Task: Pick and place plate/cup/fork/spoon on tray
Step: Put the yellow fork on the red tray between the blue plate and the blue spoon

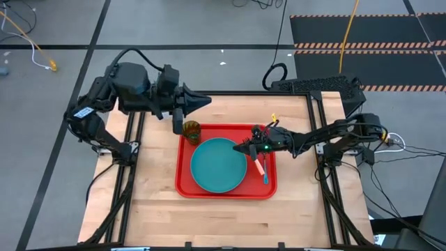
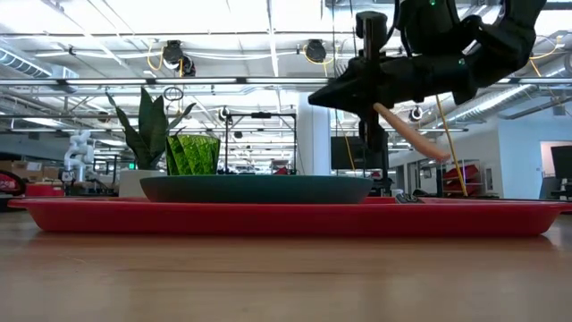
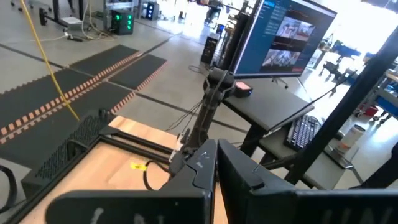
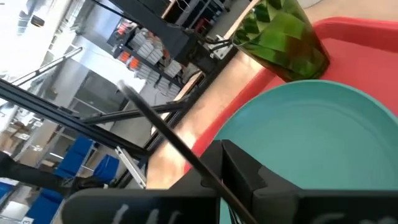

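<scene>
The red tray (image 1: 187, 187) lies mid-table and carries the teal plate (image 1: 217, 166). The green cup (image 1: 191, 130) stands upright in the tray's far left corner. The blue-handled spoon (image 1: 265, 178) lies on the tray just right of the plate. My right gripper (image 1: 244, 148) hovers over the plate's right edge, shut on the fork (image 1: 259, 166), whose orange handle (image 2: 416, 132) shows in the low view. My left gripper (image 1: 203, 101) is shut on nothing, raised beyond the tray's far left corner. My right gripper pinches the fork between its two fingers, at the upper end of the orange handle (image 2: 380, 109). The fingers lie about level, coming from the table's right. Nothing sticks out past the fingertips. The handle slants down behind them, lifted clear of the tray.
A small yellow tag sits on my right arm's cable. Bare wood (image 1: 223, 219) stretches from the tray to the table's near edge. A potted plant (image 2: 147, 134) shows behind the cup in the low view.
</scene>
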`<state>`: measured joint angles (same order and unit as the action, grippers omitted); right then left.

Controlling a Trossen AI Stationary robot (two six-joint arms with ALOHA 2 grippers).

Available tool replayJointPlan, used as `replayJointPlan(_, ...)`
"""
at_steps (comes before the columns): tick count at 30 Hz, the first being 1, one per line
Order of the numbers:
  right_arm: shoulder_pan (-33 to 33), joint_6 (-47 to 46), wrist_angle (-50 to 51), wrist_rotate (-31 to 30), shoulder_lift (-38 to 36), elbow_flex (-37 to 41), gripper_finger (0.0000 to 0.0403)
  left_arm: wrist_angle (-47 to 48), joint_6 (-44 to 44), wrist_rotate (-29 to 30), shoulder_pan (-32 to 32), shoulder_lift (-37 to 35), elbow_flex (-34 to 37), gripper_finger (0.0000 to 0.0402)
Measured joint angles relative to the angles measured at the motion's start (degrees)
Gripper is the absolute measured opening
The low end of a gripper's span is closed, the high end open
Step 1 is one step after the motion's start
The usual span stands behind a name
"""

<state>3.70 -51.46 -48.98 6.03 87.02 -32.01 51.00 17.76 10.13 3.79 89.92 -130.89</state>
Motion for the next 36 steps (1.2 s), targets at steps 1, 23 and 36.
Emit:
replayJointPlan(1,0.09,0.15,-0.28,-0.05,0.46,0.0,0.0,0.14,0.39,0.17,0.34,-0.1,0.0,0.0017)
replayJointPlan(23,4.19,-1.49,-6.57,-1.69,1.94,6.93,0.0,-1.59,5.25,4.2,8.04,-0.1,0.0,0.0017)
replayJointPlan(36,4.09,-0.35,-6.59,-1.71,1.92,8.15,0.0,-1.59,7.04,5.49,8.35,-0.1,0.0,0.0017)
